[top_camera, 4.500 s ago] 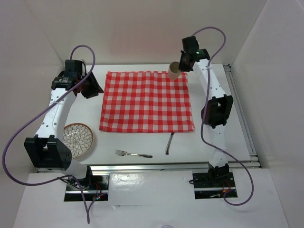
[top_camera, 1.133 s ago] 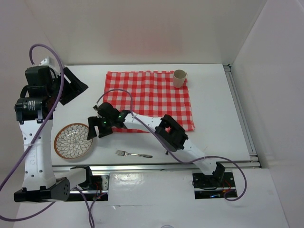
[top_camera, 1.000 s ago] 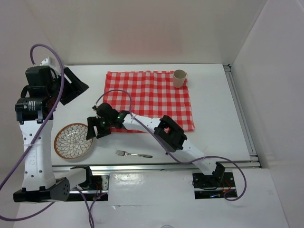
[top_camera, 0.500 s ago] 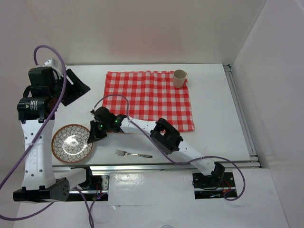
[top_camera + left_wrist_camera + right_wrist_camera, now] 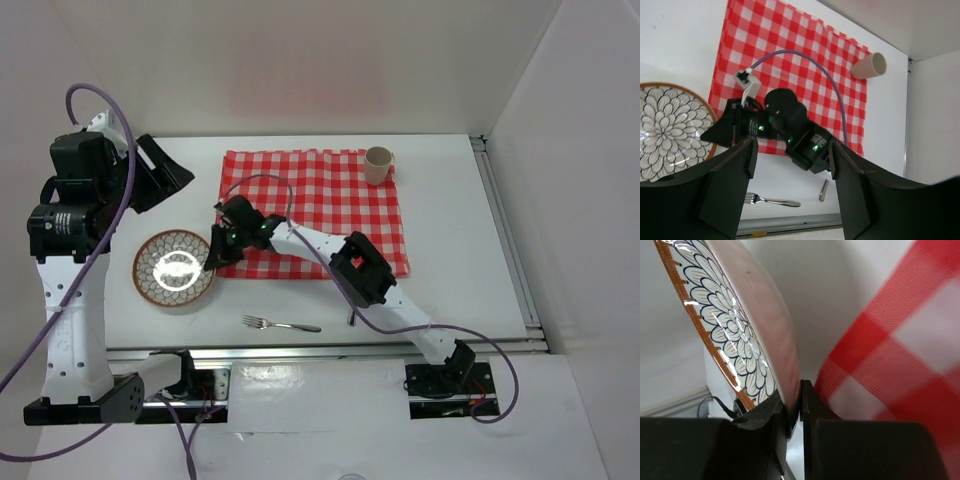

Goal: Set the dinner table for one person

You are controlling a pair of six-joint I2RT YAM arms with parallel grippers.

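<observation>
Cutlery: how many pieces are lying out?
2: a fork at the near edge; a second silver utensil just right of it, type unclear, none visibly hidden.

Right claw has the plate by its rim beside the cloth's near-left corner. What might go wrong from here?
1. The right claw pinches the plate at one spot on its rim; it may pivot or slip out.
2. The cloth corner lies right beside the claw; a low pass could catch and bunch it.
3. The cup stands on the cloth's far corner; a tugged cloth might tip it.
</observation>
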